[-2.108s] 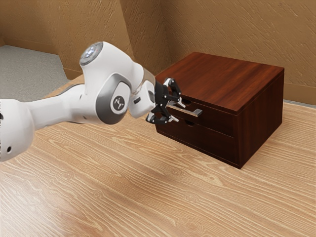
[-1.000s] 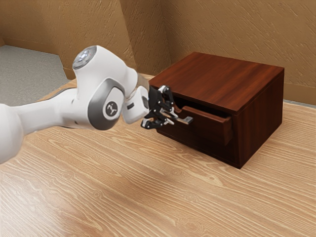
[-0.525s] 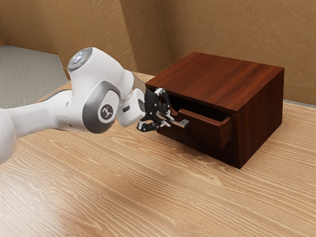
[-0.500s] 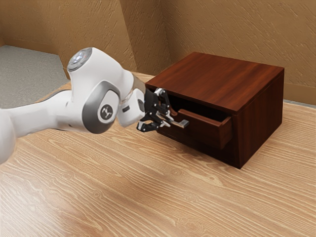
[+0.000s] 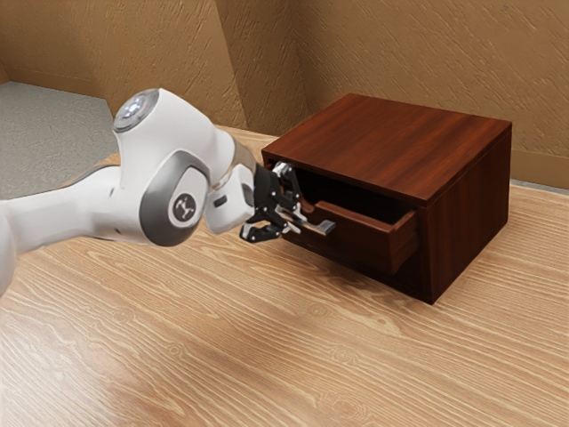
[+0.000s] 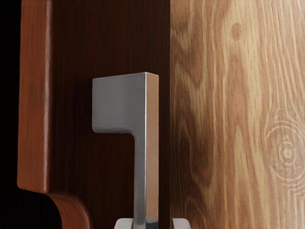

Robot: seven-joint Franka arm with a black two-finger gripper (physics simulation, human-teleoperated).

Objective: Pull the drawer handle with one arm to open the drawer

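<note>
Externally, gripper [image 5: 292, 218] is seen clenched on handle [image 5: 320, 226], drawer [image 5: 356, 238] partly out; handle's bent end is shown wrist-side, table [image 6: 238, 119] beside.

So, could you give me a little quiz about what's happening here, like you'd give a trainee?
1. True or false: the upper drawer of the dark red-brown wooden cabinet is fully shut.
2. What is the black two-finger tool shut on? A) the cabinet's top B) the silver metal bar handle C) nothing at all
3. Fill in: the cabinet stands on a light ___ table.
Key: 1 false; 2 B; 3 wooden.
</note>
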